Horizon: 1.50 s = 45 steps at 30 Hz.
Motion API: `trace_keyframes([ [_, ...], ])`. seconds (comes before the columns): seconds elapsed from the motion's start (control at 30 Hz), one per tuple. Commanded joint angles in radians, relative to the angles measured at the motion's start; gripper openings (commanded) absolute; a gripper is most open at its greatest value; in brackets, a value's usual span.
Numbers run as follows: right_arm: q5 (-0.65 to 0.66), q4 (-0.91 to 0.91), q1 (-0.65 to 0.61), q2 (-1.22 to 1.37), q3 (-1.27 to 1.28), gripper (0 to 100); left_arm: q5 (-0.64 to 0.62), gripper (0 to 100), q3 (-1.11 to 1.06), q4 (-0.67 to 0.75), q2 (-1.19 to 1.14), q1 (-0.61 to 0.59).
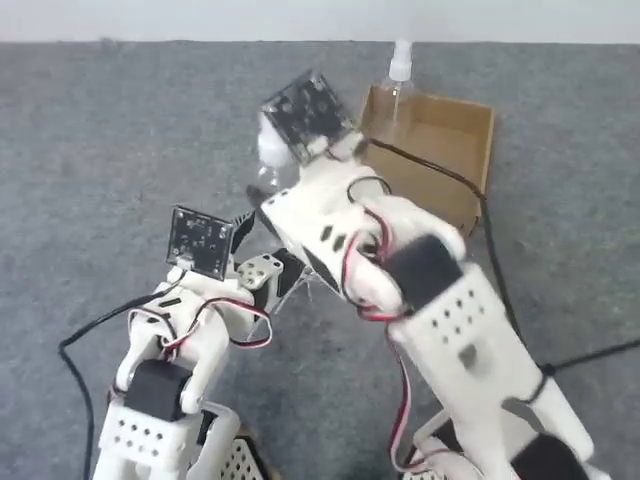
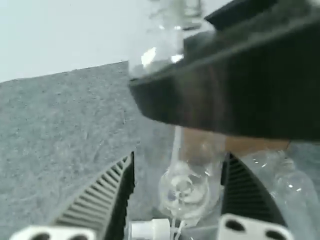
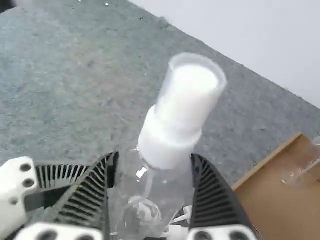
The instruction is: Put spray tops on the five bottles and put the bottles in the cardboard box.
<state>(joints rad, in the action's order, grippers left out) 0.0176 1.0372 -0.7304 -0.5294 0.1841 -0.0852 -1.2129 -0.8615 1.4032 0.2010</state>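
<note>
Slippage seemed the risk: only right fingers clenched the clear plastic bottle with white spray top, left of the brown cardboard box at upper right; left fingers stood released around its base.

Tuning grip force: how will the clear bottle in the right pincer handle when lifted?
The bottle looks clear and empty: probably light, and it may dent under a hard squeeze. Its smooth wall could slip in the right pincer. Tall, narrow, with the spray top on, it likely tips easily.
</note>
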Motion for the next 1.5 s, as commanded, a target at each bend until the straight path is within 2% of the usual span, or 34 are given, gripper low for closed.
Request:
trace_keyframes([
  [0.0, -0.002, 0.008, 0.015, -0.11, 0.02, 0.6, 0.005, 26, 0.01, 0.029, -0.009, -0.002],
  [0.1, -0.002, 0.01, 0.096, -0.122, 0.025, 0.6, 0.005, 26, 0.01, 0.026, -0.009, -0.002],
  [0.17, 0.012, 0.01, 0.183, -0.122, 0.023, 0.6, 0.003, 26, 0.008, 0.025, -0.009, -0.005],
  [0.3, 0.121, 0.01, 0.366, -0.12, -0.015, 0.6, 0.003, 26, -0.013, 0.031, -0.008, -0.009],
  [0.47, 0.147, -0.01, 0.595, -0.062, -0.069, 0.6, 0.003, 25, -0.016, 0.031, -0.008, -0.011],
  [0.63, 0.147, -0.153, 0.728, 0.108, -0.074, 0.6, 0.003, 25, -0.018, 0.031, -0.008, -0.011],
  [0.83, 0.147, -0.387, 0.773, 0.334, -0.075, 0.6, 0.003, 25, -0.03, 0.032, -0.008, -0.011],
  [1.13, 0.141, -0.702, 0.765, 0.556, -0.081, 0.6, 0.005, 25, -0.033, 0.032, -0.008, -0.011],
  [1.47, 0.14, -0.722, 0.751, 0.837, -0.327, 0.6, 0.009, 25, -0.033, 0.032, -0.008, -0.011],
])
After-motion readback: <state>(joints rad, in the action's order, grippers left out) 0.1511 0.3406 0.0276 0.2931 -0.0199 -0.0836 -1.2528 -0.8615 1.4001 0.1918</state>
